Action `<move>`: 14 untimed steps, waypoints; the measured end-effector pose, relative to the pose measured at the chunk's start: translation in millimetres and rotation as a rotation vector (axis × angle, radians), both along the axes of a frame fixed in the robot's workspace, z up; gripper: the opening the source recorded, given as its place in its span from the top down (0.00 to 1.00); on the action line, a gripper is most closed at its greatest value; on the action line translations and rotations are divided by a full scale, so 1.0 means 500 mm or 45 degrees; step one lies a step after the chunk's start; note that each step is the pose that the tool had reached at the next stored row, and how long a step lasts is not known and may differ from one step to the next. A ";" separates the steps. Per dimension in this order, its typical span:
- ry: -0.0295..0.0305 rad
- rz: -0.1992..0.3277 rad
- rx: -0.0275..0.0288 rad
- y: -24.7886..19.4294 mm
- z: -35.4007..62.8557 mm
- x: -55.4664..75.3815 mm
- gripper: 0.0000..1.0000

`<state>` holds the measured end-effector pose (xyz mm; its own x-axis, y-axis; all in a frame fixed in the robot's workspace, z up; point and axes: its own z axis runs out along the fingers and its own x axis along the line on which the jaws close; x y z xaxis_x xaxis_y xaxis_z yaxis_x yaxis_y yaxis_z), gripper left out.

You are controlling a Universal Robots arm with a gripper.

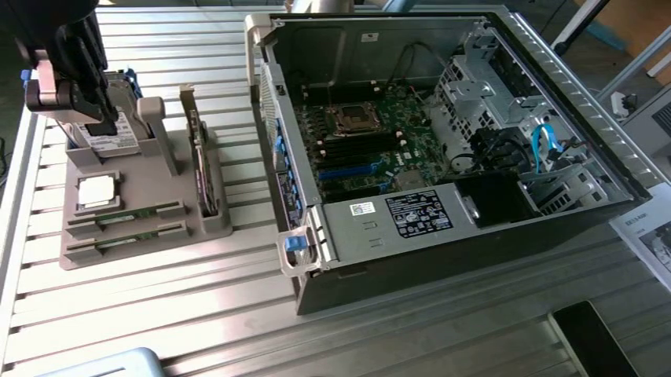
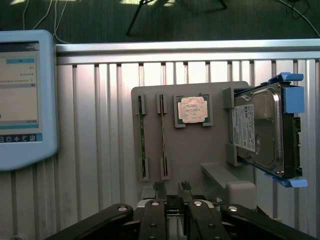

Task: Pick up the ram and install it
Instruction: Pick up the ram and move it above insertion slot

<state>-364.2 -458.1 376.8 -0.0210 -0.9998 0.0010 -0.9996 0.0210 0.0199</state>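
Observation:
Two ram sticks [image 1: 131, 214] [image 1: 124, 236] lie side by side in slots at the near end of a grey holder [image 1: 78, 255]. In the wrist view they are the thin green strips [image 2: 142, 135] [image 2: 163, 135] on the holder [image 2: 190, 150]. My gripper [image 1: 103, 124] hangs over the holder's far end, by the hard drive [image 1: 110, 140], apart from both sticks. In the wrist view its fingertips [image 2: 172, 189] stand a little apart, with nothing between them.
The holder also carries a silver processor [image 1: 97, 191] [image 2: 192, 110], a hard drive with blue rails [image 2: 260, 132] and an upright expansion card [image 1: 199, 169]. An open computer case [image 1: 545, 86] with its motherboard [image 1: 367, 149] is at the exterior view's right. A light-blue tablet [image 2: 22, 100] lies nearby.

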 end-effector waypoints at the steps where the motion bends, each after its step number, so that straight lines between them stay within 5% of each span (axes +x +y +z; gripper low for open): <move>1: 0.0000 0.000 0.0000 0.0000 0.000 0.000 0.76; 14: 0.0001 0.000 0.0000 -0.0042 -0.025 0.000 0.76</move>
